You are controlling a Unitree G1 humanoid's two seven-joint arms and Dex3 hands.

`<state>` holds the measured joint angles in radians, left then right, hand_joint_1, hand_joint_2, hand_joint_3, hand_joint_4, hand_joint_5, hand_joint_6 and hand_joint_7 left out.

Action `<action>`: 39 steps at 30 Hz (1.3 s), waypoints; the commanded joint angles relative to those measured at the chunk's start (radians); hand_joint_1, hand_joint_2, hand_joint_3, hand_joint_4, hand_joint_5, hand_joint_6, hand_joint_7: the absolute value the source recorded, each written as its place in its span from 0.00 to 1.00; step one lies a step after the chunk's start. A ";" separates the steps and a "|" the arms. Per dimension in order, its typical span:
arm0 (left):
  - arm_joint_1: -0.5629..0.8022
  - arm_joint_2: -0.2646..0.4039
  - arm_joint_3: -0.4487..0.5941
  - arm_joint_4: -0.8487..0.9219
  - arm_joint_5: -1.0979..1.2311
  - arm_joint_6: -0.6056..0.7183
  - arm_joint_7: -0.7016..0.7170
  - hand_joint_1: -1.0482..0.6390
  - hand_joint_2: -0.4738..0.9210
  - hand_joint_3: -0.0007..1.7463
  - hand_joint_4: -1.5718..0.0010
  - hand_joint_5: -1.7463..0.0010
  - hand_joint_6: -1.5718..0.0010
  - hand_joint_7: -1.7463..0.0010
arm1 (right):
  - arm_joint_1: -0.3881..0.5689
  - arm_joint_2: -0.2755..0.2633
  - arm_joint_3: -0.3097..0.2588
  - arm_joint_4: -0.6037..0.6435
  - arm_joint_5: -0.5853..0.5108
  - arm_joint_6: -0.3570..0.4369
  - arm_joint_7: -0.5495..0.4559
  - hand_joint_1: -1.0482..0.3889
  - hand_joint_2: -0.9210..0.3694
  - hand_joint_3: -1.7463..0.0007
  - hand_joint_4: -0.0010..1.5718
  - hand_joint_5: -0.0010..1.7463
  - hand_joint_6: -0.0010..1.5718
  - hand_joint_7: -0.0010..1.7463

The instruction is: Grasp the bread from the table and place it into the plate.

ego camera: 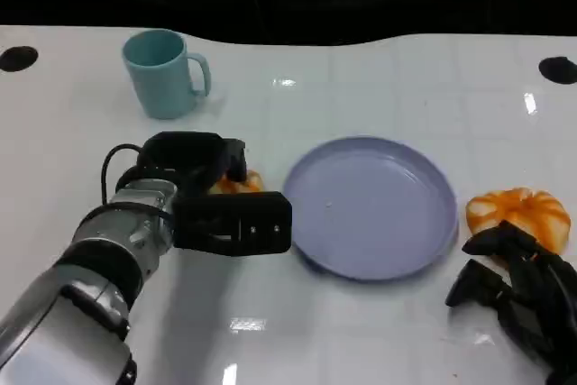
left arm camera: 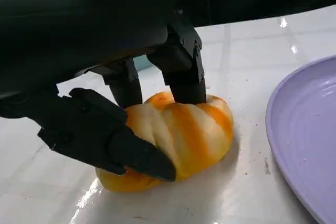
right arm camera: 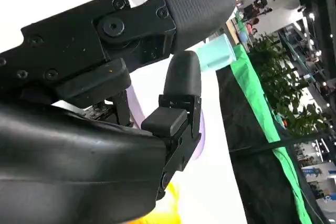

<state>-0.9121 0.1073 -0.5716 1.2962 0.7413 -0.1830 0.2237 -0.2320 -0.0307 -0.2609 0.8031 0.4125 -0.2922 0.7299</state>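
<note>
The left hand [ego camera: 209, 194] closes its fingers [left arm camera: 181, 72] around a bread roll [left arm camera: 173, 137] that lies on the white table [ego camera: 379, 78], just left of the purple plate [ego camera: 372, 207]. From the head view the hand hides most of that roll. A second bread roll [ego camera: 521, 215] lies right of the plate, beside the right hand [ego camera: 518, 286], whose fingers are apart and hold nothing. A blue mug [ego camera: 164, 72] stands well behind the left hand, near the table's far edge.

Ribbed silver forearm [ego camera: 99, 268], black cable, black screw-studded left hand [ego camera: 216, 205].
</note>
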 commanded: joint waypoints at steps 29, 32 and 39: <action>-0.006 -0.032 0.079 -0.143 -0.094 -0.290 0.223 0.54 0.74 0.63 0.42 0.00 0.55 0.00 | -0.002 -0.014 -0.017 0.035 -0.001 0.009 -0.010 0.35 0.00 0.87 0.42 0.90 0.39 0.71; -0.010 -0.040 0.081 -0.134 -0.091 -0.311 0.228 0.54 0.73 0.67 0.41 0.00 0.54 0.00 | -0.002 -0.014 -0.017 0.034 0.000 0.008 -0.010 0.35 0.00 0.87 0.42 0.90 0.39 0.71; -0.012 -0.092 0.085 -0.118 -0.113 -0.425 0.194 0.55 0.72 0.71 0.38 0.00 0.50 0.00 | -0.003 -0.018 -0.013 0.041 -0.010 -0.009 -0.002 0.36 0.00 0.86 0.41 0.89 0.38 0.71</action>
<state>-0.8951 0.0197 -0.4904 1.1695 0.6371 -0.5759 0.4360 -0.2501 -0.0360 -0.2694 0.8301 0.4121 -0.3043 0.7354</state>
